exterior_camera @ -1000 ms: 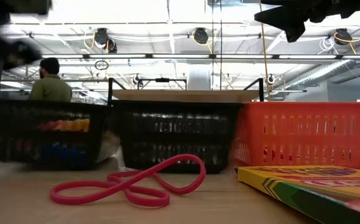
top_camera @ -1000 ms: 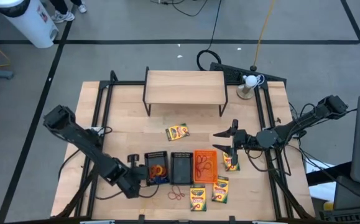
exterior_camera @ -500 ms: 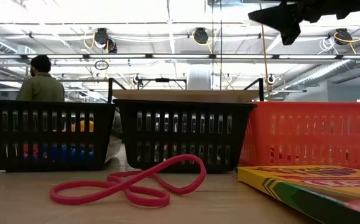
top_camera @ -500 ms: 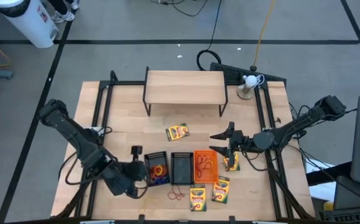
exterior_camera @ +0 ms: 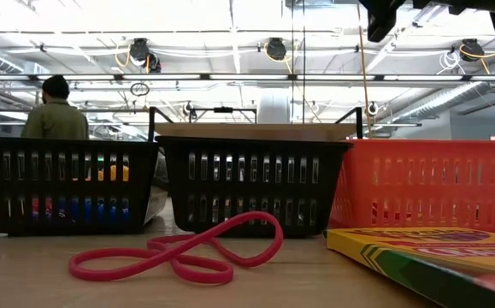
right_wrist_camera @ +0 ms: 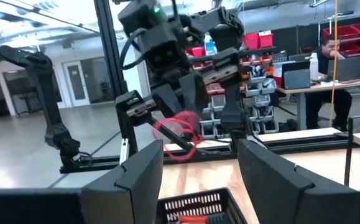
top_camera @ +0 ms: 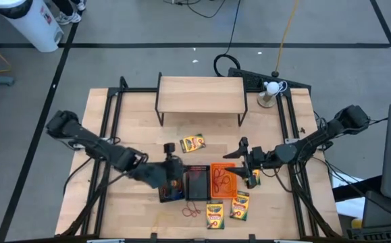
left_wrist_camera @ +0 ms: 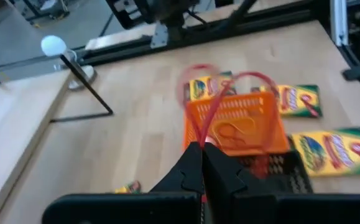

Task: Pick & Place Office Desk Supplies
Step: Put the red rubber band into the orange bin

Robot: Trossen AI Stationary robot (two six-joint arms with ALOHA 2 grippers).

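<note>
Now the red band hangs in a loop from my left end effector, whose fingers are pinched together on it. It dangles above the surface between the left black tray and the orange tray.

The risk, as I judge it, is that a thin, springy band slips out of so narrow a pinch, or that the swinging loop catches on a tray rim and lands outside. It could also drop into the wrong tray, since all three stand touching in a row.

My right end effector hovers just beyond the orange tray with its fingers apart and nothing between them; a swing toward the left arm could snag the loop.

The left black tray holds orange, red and blue bands. The middle tray looks bare inside. The orange tray has a red band on its floor.

Crayon boxes lie loose around the trays, and another red band lies in front of them.
</note>
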